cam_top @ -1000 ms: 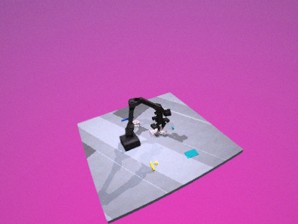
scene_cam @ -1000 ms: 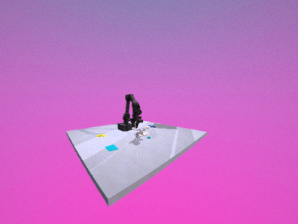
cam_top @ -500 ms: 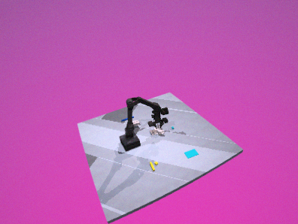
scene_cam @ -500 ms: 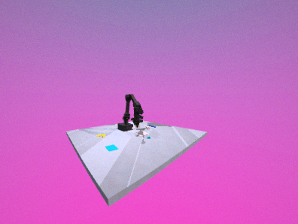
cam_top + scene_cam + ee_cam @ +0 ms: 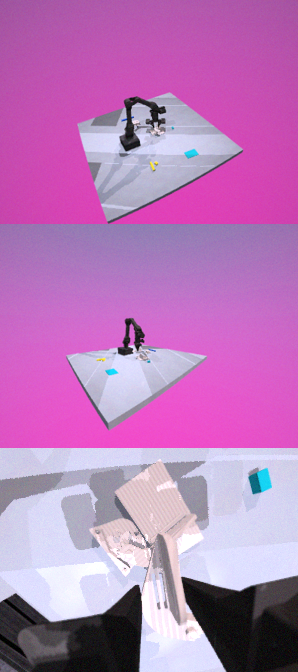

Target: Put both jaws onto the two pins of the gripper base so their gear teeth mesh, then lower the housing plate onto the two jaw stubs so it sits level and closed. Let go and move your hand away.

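My gripper (image 5: 156,125) (image 5: 138,349) (image 5: 159,585) points down and is shut on a pale pink jaw (image 5: 172,578), gripped by its upright fin; its flat part has slots and a small knob at the near end. Just beyond it in the wrist view is the pale gripper base (image 5: 112,543), with small details and corner holes. A ribbed square part (image 5: 155,493) with a similar fin, seemingly the other jaw, lies against or over the base, turned askew. The held jaw's far end overlaps them in view; whether they touch is unclear. Pins and teeth cannot be made out.
Another pale piece (image 5: 135,122), perhaps the housing plate, lies near a blue bar (image 5: 127,119) (image 5: 152,350). A small cyan block (image 5: 172,128) (image 5: 148,361) (image 5: 260,481) lies beyond the base. A cyan sheet (image 5: 191,153) (image 5: 111,372) and yellow bar (image 5: 152,166) lie farther off.
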Robot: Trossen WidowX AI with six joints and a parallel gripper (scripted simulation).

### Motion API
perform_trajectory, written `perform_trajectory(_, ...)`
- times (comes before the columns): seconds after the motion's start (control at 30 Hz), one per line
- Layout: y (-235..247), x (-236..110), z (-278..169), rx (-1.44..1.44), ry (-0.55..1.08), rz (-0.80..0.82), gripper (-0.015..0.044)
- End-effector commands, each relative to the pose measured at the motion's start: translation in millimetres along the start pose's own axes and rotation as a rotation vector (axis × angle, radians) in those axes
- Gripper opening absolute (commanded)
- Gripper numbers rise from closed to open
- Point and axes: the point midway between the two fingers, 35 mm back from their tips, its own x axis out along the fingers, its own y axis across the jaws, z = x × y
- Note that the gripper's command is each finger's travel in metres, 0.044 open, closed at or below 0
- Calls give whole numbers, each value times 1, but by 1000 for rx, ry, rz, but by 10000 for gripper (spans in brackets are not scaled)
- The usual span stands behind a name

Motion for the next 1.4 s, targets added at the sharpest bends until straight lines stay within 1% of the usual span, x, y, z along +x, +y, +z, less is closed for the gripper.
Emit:
perform_trajectory(0.0, 6, -1, 3, 93, 0, -6, 134)
perform_trajectory(1.37, 71, 5, 26, 953, -3, 2, 134)
